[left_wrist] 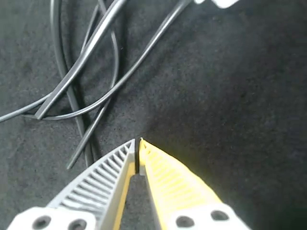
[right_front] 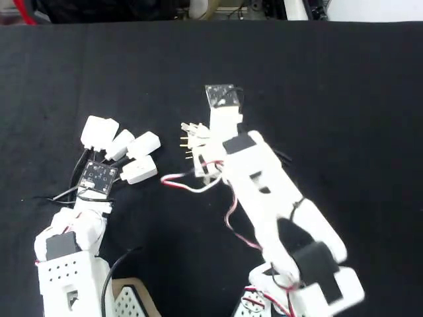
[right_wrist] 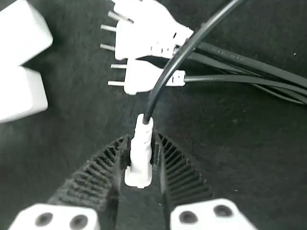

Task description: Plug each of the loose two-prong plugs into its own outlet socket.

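Observation:
My right gripper (right_wrist: 140, 139) is shut on a white plug (right_wrist: 139, 160). Its black cable (right_wrist: 168, 67) runs out past the black fingertips, and its prongs are hidden. Just beyond lie three loose white two-prong plugs (right_wrist: 144, 26) (right_wrist: 139, 76), prongs pointing at the white outlet sockets (right_wrist: 19, 93). In the high view these plugs (right_front: 192, 137) lie beside the right arm at table centre, and several sockets (right_front: 120, 145) fan out to their left. My left gripper (left_wrist: 139, 146), with one grey and one yellow finger, is shut on nothing above the black cloth, near the sockets' black cables (left_wrist: 91, 72).
A black cloth (right_front: 344, 99) covers the table, with free room on the right and at the back. Red and white arm wires (right_front: 192, 185) loop between the two arms. The left arm's base (right_front: 66, 277) stands at the front left.

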### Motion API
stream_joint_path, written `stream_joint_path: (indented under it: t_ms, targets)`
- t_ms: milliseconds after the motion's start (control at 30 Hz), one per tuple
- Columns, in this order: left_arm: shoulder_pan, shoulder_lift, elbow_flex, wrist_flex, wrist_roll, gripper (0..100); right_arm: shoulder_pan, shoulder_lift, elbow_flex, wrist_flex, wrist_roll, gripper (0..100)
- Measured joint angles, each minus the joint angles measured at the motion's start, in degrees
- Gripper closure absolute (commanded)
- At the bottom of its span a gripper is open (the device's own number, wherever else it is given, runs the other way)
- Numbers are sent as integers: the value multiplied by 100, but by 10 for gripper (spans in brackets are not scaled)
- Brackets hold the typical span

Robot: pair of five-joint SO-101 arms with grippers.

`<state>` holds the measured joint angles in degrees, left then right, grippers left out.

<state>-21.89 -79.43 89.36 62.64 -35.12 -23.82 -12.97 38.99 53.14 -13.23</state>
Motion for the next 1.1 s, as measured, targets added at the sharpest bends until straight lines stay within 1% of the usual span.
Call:
stream_joint_path:
  t_ms: [67, 133, 267, 400, 467, 533, 633, 767, 967, 1100]
  targets:
    - [53, 0, 0, 0, 0, 969, 0, -369, 299, -158, 193, 986]
    - [62, 0, -9, 0, 18, 967, 176, -668, 396, -229, 440, 986]
    - [79, 0, -202, 0, 448, 967, 1002, -1152, 396, -299, 1187, 985]
    - [255, 0, -703, 26, 712, 963, 1767, -1266, 422, -308, 1424, 985]
    - [527, 0, -1037, 202, 888, 924, 1890, -1266, 519, -396, 1459, 985]
    - [985, 9, -1442, 396, 976, 873, 1916, -1266, 598, -536, 1459, 985]
    - [1749, 62, -1820, 360, 1248, 855, 1969, -1222, 607, -695, 1459, 985]
    - [2295, 976, -2075, -88, 1292, 855, 2066, -1099, 598, -730, 1459, 985]
    - [2787, 3455, -2488, -1055, 510, 855, 2101, -1090, 607, -747, 1459, 985]
    - [3033, 4563, -2760, -1442, 18, 855, 2119, -1090, 607, -747, 1459, 985]
